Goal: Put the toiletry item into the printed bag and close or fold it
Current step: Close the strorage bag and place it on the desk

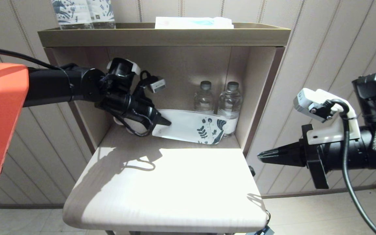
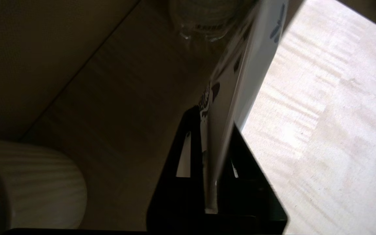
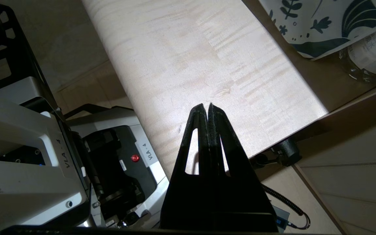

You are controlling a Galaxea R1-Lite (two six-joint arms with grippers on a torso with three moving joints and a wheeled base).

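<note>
Nearest, the right end effector (image 1: 262, 156) hangs clenched and empty beside the surface (image 1: 165, 189). Further in, the left end effector (image 1: 163, 121) grips the plain end of the printed bag (image 1: 193, 126), held edge-up before two water bottles (image 1: 219, 99). No toiletry item shows, so filling and folding seem undone.

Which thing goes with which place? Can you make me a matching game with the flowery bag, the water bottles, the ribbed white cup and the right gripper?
1 printed bag
2 water bottles
3 ribbed white cup
4 right gripper

A back of the shelf nook
B off the shelf's right side, shut
C pinched in the left gripper
D left corner of the nook

Pairs: 1-C, 2-A, 3-D, 4-B
</note>
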